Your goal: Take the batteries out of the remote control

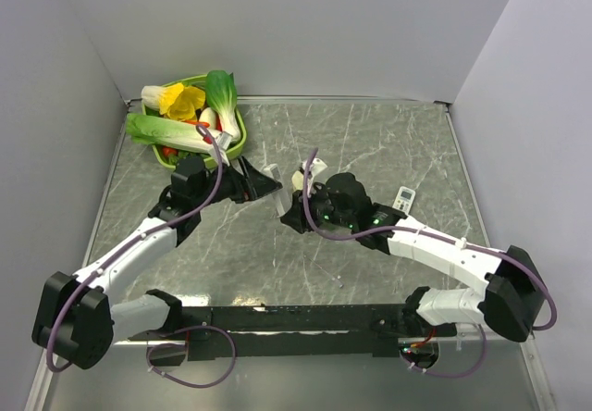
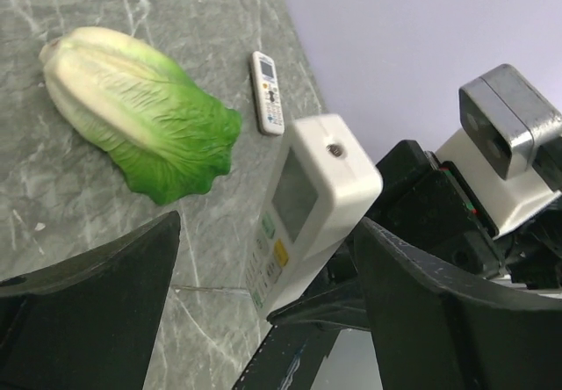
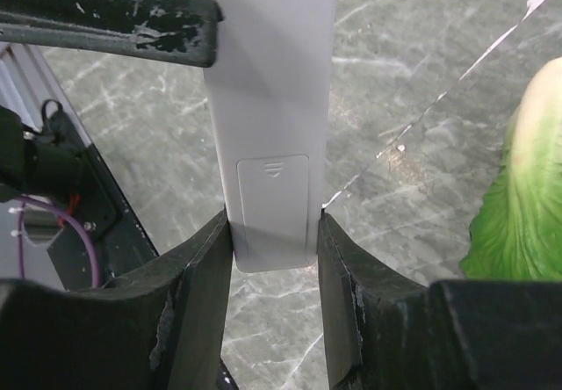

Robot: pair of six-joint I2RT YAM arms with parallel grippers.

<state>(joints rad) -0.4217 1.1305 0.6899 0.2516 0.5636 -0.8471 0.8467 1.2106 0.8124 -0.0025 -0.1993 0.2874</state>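
Right fingers (image 3: 215,258) clamp the remote (image 3: 274,74) at its end, battery cover (image 3: 274,201) on; left fingers (image 2: 162,249) gape wide either side, not touching.

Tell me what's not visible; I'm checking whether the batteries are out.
The batteries: in no view; right wrist shows the battery cover shut on the remote control.
Its lower buttons: left wrist, behind the right pincer.
The cabbage: right wrist, cut by the edge.
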